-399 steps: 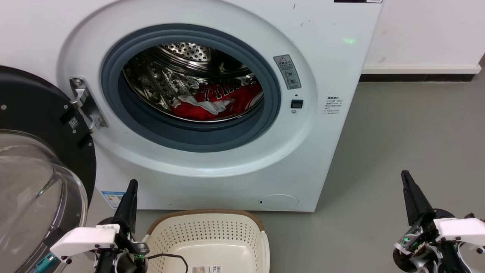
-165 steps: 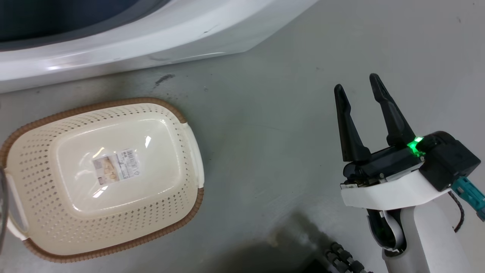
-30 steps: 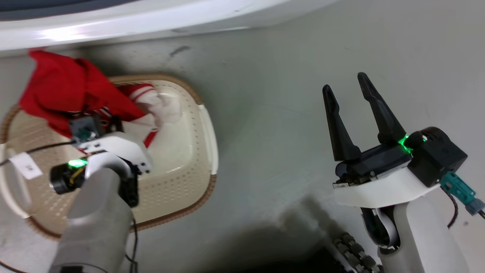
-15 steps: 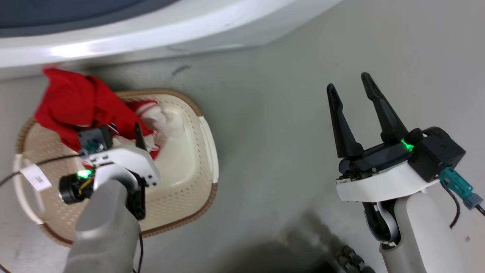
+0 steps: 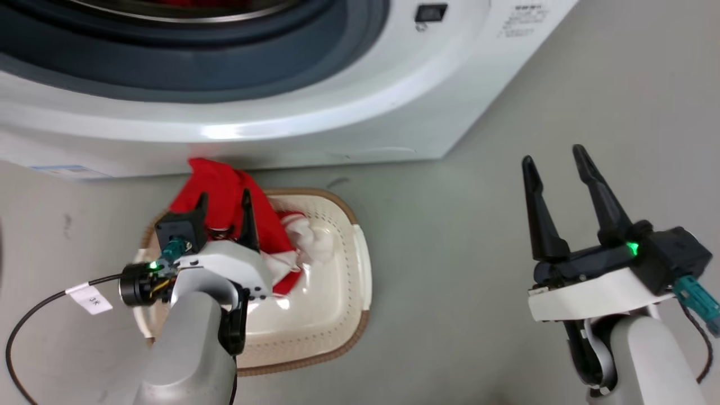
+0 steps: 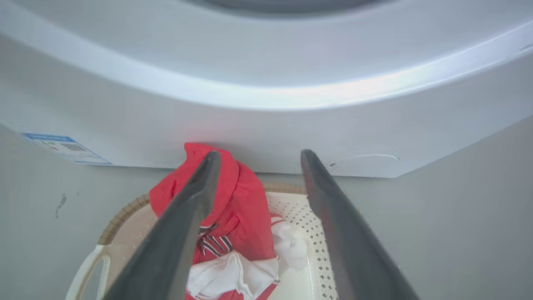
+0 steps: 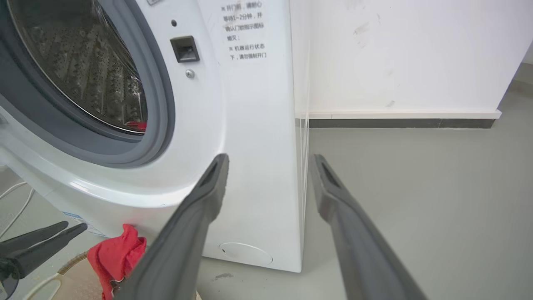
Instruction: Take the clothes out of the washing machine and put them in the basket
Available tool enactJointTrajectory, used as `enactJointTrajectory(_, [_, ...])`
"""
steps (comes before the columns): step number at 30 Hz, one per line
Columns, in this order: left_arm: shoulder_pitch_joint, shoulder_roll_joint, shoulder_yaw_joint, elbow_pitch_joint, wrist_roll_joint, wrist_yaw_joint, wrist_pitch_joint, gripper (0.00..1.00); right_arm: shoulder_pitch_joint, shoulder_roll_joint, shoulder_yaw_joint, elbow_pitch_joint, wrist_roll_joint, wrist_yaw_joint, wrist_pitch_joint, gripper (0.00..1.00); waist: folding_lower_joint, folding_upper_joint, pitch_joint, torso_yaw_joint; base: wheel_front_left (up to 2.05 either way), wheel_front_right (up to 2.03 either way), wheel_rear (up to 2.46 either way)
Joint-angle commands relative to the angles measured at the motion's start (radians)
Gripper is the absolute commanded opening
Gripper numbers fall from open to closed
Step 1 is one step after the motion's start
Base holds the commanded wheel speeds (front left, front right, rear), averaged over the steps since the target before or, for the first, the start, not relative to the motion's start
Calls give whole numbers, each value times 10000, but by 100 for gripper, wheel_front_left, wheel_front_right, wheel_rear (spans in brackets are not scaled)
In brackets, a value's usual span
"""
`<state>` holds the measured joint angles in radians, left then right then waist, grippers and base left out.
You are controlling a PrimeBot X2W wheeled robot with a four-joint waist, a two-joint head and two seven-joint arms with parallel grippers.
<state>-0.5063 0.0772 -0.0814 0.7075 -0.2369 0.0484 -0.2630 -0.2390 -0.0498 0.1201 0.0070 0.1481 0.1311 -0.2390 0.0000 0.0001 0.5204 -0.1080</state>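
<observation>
The clothes [image 5: 267, 222], a red garment with white trim, lie bunched in the far left of the cream basket [image 5: 364, 281] and hang over its far rim against the washing machine [image 5: 281, 112]. My left gripper [image 5: 224, 197] hovers open just above the garment, nothing between its fingers; the left wrist view shows the clothes [image 6: 245, 208] and the basket [image 6: 308, 225] below the open left gripper [image 6: 260, 154]. My right gripper [image 5: 552, 156] stands open over bare floor to the basket's right. In the right wrist view a sliver of red [image 7: 137, 124] shows inside the drum.
The washing machine [image 7: 250, 125] stands with its grey ring and steel drum exposed, directly behind the basket. Grey floor [image 5: 450, 225] spreads to the right as far as a white wall [image 7: 395, 62] with a dark skirting. A thin black cable [image 5: 34, 315] trails from the left wrist.
The head camera has tilted up toward the washer. The left gripper, buried in the red garment over the basket a second ago, now stands open above it. The right gripper stays open.
</observation>
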Motion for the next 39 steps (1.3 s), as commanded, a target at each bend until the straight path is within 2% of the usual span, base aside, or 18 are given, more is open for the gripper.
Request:
enactJointTrajectory(1, [87, -63, 1, -223, 114, -28, -26, 100, 145, -6, -78, -90, -28, -7, 61, 100, 0, -1, -551, 460, 0, 0, 0])
enactJointTrajectory(8, [-738, -140, -369, -1213, 857, -194, -25, 100, 606, -3, -375, -591, -66, -7, 362, 100, 0, -1, -1163, 900, 0, 0, 0])
enactJointTrajectory(12, [-1861, -108, -649, -706, 1190, -299, -26, 100, 795, -3, -293, -827, 9, -5, 466, 100, 0, -1, -1421, 978, 0, 0, 0])
enactJointTrajectory(16, [-3264, 43, -818, 442, 1374, -377, 77, 100, 910, -6, -53, -1020, 146, -7, 512, 100, 0, -1, -1429, 821, 0, 0, 0])
enactJointTrajectory(22, [-5227, 472, -896, 2323, 1560, -368, 806, 100, 856, -2, 461, -1004, 336, -5, 455, 100, 0, -1, -1023, 234, 0, 0, 0])
enactJointTrajectory(29, [-7113, 1142, -1024, 4090, 1744, -297, 2011, 100, 409, 0, 1302, -715, 881, -5, 164, 100, 0, -1, -41, -730, 0, 0, 0])
enactJointTrajectory(35, [-8402, 1917, -1290, 4980, 2058, -246, 3422, 100, -61, 0, 2059, -425, 1231, -7, -84, 100, 0, -1, 824, -1702, 0, 0, 0])
enactJointTrajectory(39, [-9219, 2426, -1495, 5247, 2220, -385, 4577, 100, -232, 6, 2291, -258, 1527, -5, -190, 100, 0, -1, 1408, -2192, 0, 0, 0])
